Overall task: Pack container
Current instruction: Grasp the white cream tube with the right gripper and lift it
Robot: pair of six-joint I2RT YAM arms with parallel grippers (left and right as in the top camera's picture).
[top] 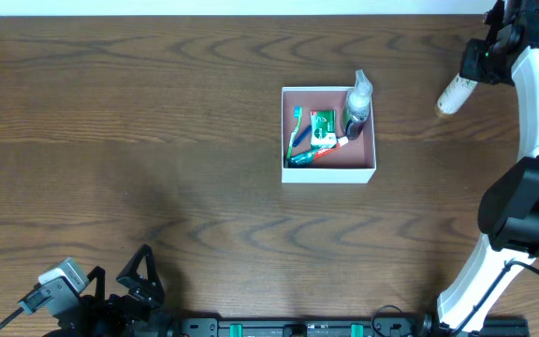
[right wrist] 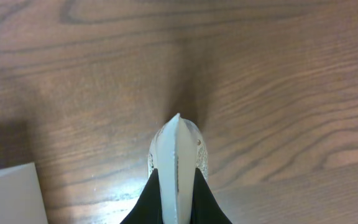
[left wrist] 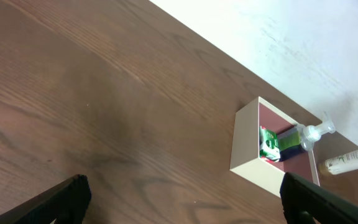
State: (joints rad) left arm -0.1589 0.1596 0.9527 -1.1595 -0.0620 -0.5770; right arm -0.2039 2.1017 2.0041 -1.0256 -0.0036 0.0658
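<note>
White container (top: 328, 174) sits mid-table, already holding a toothbrush (top: 296, 131), green soap box (top: 322, 126), toothpaste (top: 330, 147) and spray bottle (top: 357, 98). Right gripper (top: 472, 75) is clamped on a cream tube (top: 454, 95), well apart from the container and not yet packed. Left gripper (top: 120, 273) waits near the table edge, jaws wide apart and empty

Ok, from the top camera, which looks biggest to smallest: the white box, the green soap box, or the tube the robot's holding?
1. white box
2-3. tube and green soap box look about alike; the tube is partly hidden, so no ranking.
</note>
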